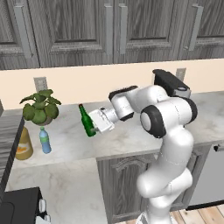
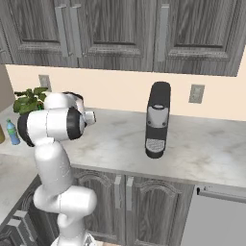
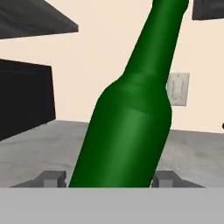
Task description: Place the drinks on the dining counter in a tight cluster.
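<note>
Both base views look down from behind over the pale marble counter (image 1: 131, 135); the hand view sits close against the dark green glass bottle (image 3: 131, 127).

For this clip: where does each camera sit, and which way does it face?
Left base view: behind-left of the arm, facing the counter; arm, gripper at green bottle.
Right base view: behind-right, facing the coffee machine; arm lower left.
Hand view: along the jaws at the tilted bottle.
Both base views share water bottle and plant.
</note>
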### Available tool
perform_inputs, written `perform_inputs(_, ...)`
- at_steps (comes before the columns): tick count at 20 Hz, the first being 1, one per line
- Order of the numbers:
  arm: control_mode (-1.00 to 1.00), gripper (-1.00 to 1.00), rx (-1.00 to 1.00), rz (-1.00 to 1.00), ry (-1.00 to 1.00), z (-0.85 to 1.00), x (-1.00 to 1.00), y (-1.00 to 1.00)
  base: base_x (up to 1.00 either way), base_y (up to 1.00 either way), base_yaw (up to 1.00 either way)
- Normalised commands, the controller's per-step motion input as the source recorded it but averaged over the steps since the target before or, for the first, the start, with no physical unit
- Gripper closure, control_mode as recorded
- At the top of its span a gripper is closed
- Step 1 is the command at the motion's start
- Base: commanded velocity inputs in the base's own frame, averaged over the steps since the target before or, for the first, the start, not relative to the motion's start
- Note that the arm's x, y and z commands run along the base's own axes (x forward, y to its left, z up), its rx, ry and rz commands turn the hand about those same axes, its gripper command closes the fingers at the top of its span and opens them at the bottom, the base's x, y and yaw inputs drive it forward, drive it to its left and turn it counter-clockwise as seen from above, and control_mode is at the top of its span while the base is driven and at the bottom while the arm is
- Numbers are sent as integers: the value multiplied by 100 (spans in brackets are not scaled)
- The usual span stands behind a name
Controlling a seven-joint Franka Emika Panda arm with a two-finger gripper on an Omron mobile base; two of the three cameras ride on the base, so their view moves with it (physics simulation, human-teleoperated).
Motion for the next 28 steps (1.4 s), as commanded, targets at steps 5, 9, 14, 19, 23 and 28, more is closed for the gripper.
perform_inputs(5,-100,100,0,-3,2,39,-55,-66,0,0,0)
perform_inputs(9,-100,100,0,-2,0,19,-55,-59,0,0,0)
perform_inputs(14,-100,100,0,-1,0,30,-54,-36,0,0,0)
perform_inputs(19,-100,100,0,0,0,59,-52,-19,0,0,0)
perform_inputs(23,-100,100,0,0,0,22,-17,-11,0,0,0)
perform_inputs(28,-100,100,0,0,0,0,0,0,0,0,0)
